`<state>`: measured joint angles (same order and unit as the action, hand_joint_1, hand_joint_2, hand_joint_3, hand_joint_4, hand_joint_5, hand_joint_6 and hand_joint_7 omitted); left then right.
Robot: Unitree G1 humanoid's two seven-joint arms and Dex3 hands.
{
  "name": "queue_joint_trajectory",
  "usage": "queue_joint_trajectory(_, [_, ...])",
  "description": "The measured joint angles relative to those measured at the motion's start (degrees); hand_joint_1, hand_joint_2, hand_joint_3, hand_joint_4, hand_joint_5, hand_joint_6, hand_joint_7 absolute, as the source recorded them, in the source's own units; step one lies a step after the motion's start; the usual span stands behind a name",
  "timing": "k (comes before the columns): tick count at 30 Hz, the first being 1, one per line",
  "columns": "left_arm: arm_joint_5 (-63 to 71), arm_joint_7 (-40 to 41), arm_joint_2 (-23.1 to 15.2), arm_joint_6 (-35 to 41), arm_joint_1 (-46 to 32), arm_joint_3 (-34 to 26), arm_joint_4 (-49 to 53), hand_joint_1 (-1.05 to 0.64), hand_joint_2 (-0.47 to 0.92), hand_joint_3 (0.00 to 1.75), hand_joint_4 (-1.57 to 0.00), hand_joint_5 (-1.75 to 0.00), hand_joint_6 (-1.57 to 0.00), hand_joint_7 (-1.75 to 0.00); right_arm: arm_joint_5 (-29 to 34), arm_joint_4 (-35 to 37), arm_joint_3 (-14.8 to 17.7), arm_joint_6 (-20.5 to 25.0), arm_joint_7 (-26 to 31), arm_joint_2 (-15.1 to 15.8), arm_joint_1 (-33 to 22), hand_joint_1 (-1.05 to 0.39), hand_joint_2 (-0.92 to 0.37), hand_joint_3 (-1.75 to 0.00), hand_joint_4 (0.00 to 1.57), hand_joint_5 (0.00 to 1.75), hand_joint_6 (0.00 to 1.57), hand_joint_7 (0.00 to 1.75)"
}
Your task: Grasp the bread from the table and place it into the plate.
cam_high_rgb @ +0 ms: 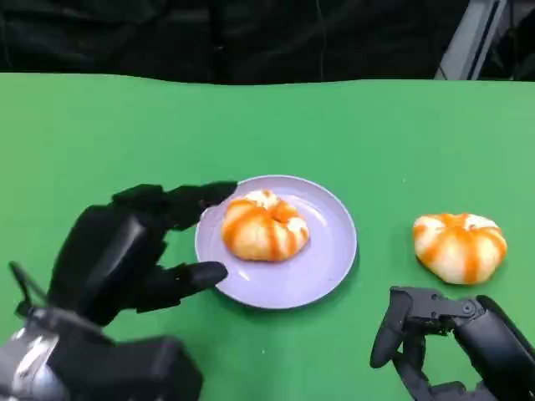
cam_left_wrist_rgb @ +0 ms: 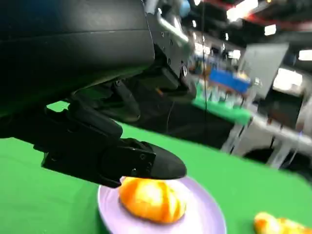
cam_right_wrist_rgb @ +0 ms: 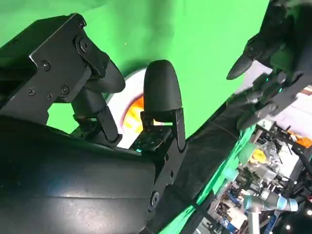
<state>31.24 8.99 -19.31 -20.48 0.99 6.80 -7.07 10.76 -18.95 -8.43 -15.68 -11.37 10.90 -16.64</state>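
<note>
At the centre of the head view, one bread bun [cam_high_rgb: 264, 225] with orange stripes lies inside the lilac plate [cam_high_rgb: 326, 267] on the green table [cam_high_rgb: 84, 134], and a second striped bun [cam_high_rgb: 460, 246] sits on the cloth at right of the frame, well apart from the plate. Left of the plate, the left hand [cam_high_rgb: 134, 251] holds nothing, fingers [cam_high_rgb: 188, 280] spread with their tips at the plate's left rim. At the lower right corner, the right hand [cam_high_rgb: 435, 334] sits just below the second bun, fingers parted, not touching it and holding nothing.
</note>
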Motion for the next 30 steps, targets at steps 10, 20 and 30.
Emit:
queue_joint_trajectory(10, [-12.10, 4.98, 6.42, -13.83, -12.62, -6.29, 0.44, -0.07, 0.50, 1.06, -0.75, -1.29, -0.84, -0.98, 0.58, -2.09, 0.43, -0.01, 0.73, -0.03, -1.02, 0.09, -0.32, -1.39, 0.86, 1.65, 0.78, 1.35])
queue_joint_trajectory(20, [-24.88, 0.35, 11.87, -14.32, -20.49, -6.70, -0.87, 0.05, 0.44, 1.31, -0.81, -1.65, -0.76, -1.49, 0.09, -1.94, 1.10, 0.98, 0.53, 0.07, 0.21, 0.08, -0.34, -1.37, 0.86, 1.64, 0.77, 1.36])
queue_joint_trajectory(30, [-27.70, -3.77, 12.90, -14.33, -19.73, -7.53, 0.64, 0.01, 0.41, 1.30, -0.81, -1.69, -0.76, -1.51, 0.16, -1.54, 1.21, 1.44, 0.49, 0.53, 0.47, 0.08, -0.33, -1.40, 0.86, 1.66, 0.78, 1.36])
